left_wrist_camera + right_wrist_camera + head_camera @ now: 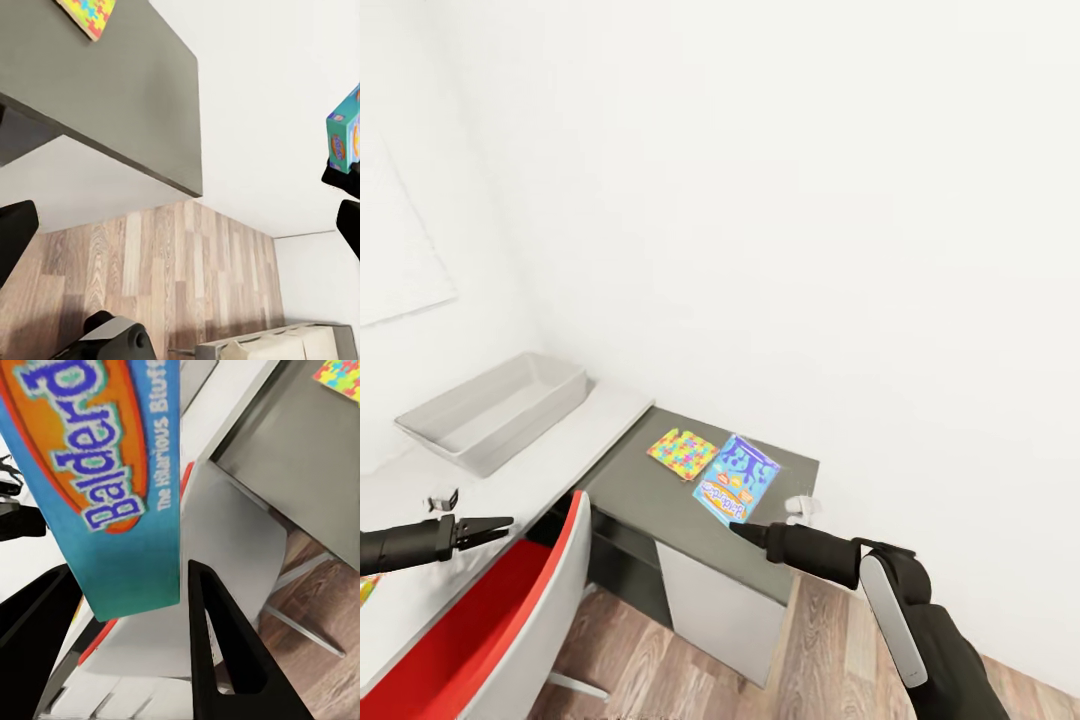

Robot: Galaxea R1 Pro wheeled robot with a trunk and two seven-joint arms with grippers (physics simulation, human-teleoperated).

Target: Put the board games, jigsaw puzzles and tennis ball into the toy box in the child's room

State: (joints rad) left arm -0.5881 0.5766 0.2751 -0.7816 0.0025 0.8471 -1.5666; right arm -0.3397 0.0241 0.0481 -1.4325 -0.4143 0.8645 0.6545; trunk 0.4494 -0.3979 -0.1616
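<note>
My right gripper [746, 530] is shut on the near edge of the blue board game [738, 478], a "Balderdash" box that fills the space between the gripper's fingers [225, 652] in the right wrist view. The left wrist view has the blue board game [345, 129] held in the air against the white wall. One jigsaw puzzle [682, 453] lies flat on the dark grey top of the table [660, 510]. The light grey toy box [490, 410] stands on the pale top at the back left. My left gripper [500, 525] hovers open and holds nothing over the pale top.
A red-and-white chair [510, 610] stands between my arms, against the table's front. A small clip-like part of my left arm shows over the pale top, and something colourful [365, 588] shows at the left edge. Wood floor [820, 650] lies below to the right.
</note>
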